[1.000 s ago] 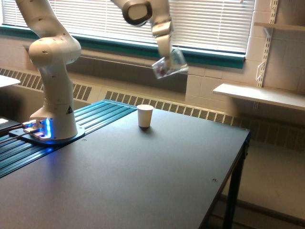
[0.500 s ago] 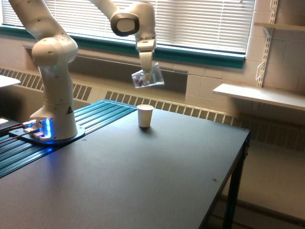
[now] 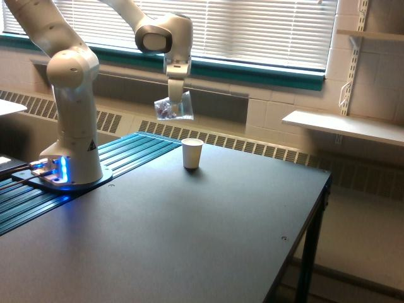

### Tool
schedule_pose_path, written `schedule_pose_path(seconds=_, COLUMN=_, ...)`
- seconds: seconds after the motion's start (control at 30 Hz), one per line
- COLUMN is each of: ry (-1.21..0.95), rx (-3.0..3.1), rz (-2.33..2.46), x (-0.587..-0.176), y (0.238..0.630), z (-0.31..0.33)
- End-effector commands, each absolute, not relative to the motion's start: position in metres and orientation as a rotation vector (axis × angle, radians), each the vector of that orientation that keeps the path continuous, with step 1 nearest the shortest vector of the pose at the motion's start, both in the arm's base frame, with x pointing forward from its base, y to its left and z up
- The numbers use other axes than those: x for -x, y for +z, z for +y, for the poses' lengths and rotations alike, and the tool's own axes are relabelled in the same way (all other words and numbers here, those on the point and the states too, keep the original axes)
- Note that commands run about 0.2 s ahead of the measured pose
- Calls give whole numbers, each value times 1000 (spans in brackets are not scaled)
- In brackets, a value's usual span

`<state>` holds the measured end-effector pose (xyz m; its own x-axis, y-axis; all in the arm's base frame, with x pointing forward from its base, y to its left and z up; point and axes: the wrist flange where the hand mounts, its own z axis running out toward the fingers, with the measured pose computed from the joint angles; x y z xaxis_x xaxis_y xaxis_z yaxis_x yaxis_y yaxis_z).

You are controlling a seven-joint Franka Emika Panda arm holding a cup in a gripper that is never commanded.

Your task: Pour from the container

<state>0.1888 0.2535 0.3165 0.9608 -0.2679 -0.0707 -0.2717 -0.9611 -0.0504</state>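
Note:
The container (image 3: 173, 108) is a small clear plastic bag with dark reddish pieces showing through its wall. It hangs in the air, roughly level, above and to the exterior view's left of the white paper cup (image 3: 192, 153). My gripper (image 3: 175, 96) comes down from above and is shut on the container's upper part. The paper cup stands upright on the dark table (image 3: 202, 233), near its far edge.
The arm's white base (image 3: 72, 161) with a blue light stands at the exterior view's left on a teal ribbed strip (image 3: 120, 158). A window with blinds runs behind. A shelf (image 3: 341, 126) juts from the wall at the right. The table's right edge drops off.
The gripper has carried the container toward the exterior view's left, from right of the paper cup to its left. The container's tilt has eased. The paper cup has not moved.

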Motion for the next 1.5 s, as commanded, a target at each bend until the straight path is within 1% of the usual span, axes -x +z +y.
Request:
schedule_pose_path(seconds=0.03, ry=226, rx=3080, rz=416, x=-186, y=295, z=243)
schedule_pose_path(seconds=0.47, ry=388, rx=3117, rz=476, x=-192, y=258, z=246)
schedule_pose_path(seconds=0.63, ry=404, rx=3130, rz=484, x=-193, y=251, z=251)
schedule_pose_path(seconds=1.0, ry=396, rx=3122, rz=469, x=-206, y=250, z=263)
schedule_pose_path(seconds=1.5, ry=508, rx=3070, rz=516, x=-208, y=254, z=273)
